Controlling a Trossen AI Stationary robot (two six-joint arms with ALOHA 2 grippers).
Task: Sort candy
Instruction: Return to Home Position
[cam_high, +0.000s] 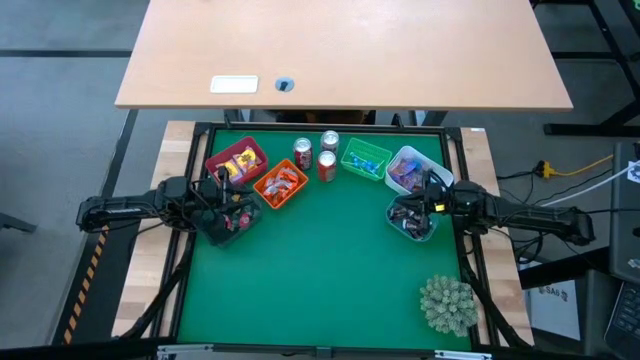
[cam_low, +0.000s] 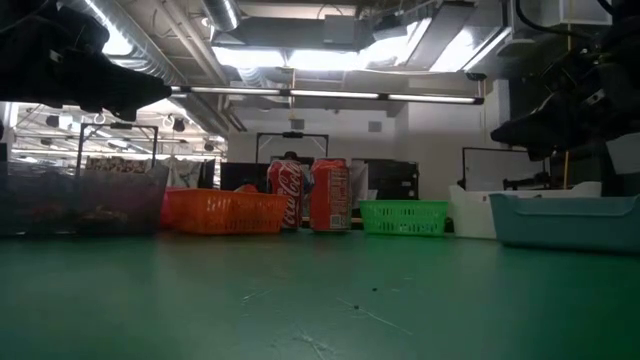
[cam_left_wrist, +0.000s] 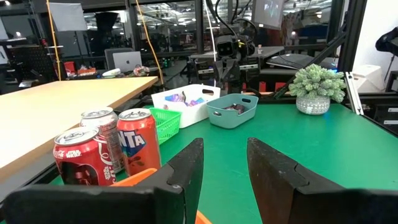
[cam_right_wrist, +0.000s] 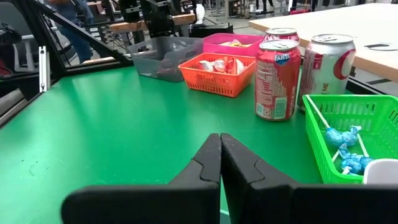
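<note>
1. The green mat (cam_high: 320, 280) fills a black-framed table. A bare wooden tabletop (cam_high: 340, 50) lies beyond its far edge, with a workshop behind.
2. I see open room across the mat's middle and near half. Only a spiky plant ball (cam_high: 447, 303) sits there, close to the near right corner.
3. Along the far side stand a smooth pink bin (cam_high: 237, 160), an orange mesh bin (cam_high: 280, 185), three soda cans (cam_high: 327, 166), a green mesh bin (cam_high: 365, 160) and a white bin (cam_high: 408, 170). A clear grey bin (cam_high: 232, 218) on the left and a pale blue tub (cam_high: 415, 222) on the right sit nearer to me.
4. My left gripper (cam_left_wrist: 224, 149) hangs over the grey bin by the left edge, fingers parted with nothing between them.
5. My right gripper (cam_right_wrist: 220, 138) hangs over the pale blue tub by the right edge, fingers pressed together and empty.
6. The candy (cam_right_wrist: 217, 64) lies in the bins: pale and orange wrappers in the orange one, blue lollipops (cam_right_wrist: 345, 140) in the green one, purple pieces in the white one.
</note>
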